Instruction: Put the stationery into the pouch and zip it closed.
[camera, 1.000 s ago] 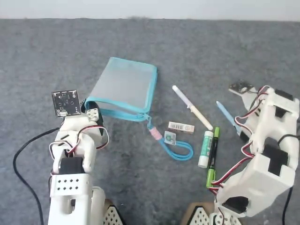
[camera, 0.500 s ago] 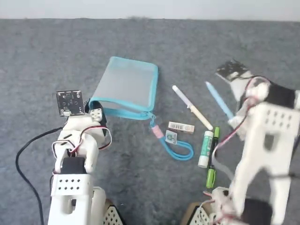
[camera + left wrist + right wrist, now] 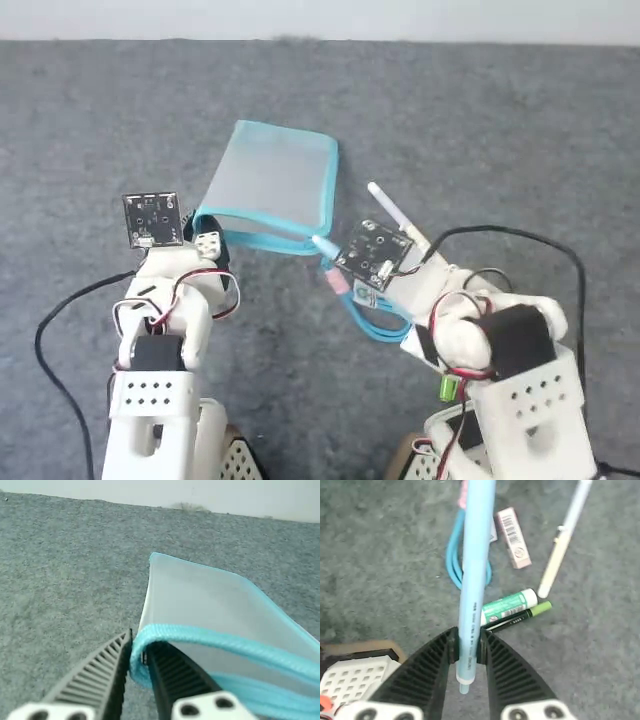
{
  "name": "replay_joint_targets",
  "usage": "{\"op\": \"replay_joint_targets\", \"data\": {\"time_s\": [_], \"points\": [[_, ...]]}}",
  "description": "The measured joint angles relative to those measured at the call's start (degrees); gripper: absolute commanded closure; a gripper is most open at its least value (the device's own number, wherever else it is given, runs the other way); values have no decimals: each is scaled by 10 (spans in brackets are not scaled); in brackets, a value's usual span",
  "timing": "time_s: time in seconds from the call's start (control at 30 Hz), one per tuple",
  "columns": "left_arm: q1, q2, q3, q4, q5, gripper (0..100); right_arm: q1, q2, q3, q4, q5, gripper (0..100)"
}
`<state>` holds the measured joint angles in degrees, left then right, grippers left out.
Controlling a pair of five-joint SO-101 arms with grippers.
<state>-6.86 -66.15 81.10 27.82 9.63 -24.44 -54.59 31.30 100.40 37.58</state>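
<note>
Sensibly, the left gripper (image 3: 137, 649) is clamped on the teal zipper rim (image 3: 210, 639) of the pouch (image 3: 272, 180), probably the firmest hold on that soft, floppy bag lying just ahead of that arm. The right gripper (image 3: 468, 636) pinches the blue pen (image 3: 474, 555) near its tail, tip by the pouch mouth; light, stiff and likely slick, it may pivot.

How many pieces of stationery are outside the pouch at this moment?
5. The blue pen is held in the right end effector. The white pen, the eraser, the glue stick and the green pen lie on the table. Anything inside the pouch may be hidden.
</note>
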Motion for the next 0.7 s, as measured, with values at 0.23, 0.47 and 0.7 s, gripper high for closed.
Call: {"op": "replay_joint_targets", "data": {"time_s": [0.23, 0.47, 0.7], "points": [[0, 0, 0, 0, 0, 988, -60, 1, 4, 0, -41, 992], [0, 0, 0, 0, 0, 988, -117, 91, 4, -32, -109, 992], [0, 0, 0, 0, 0, 988, -123, 191, -49, -44, -144, 992]]}}
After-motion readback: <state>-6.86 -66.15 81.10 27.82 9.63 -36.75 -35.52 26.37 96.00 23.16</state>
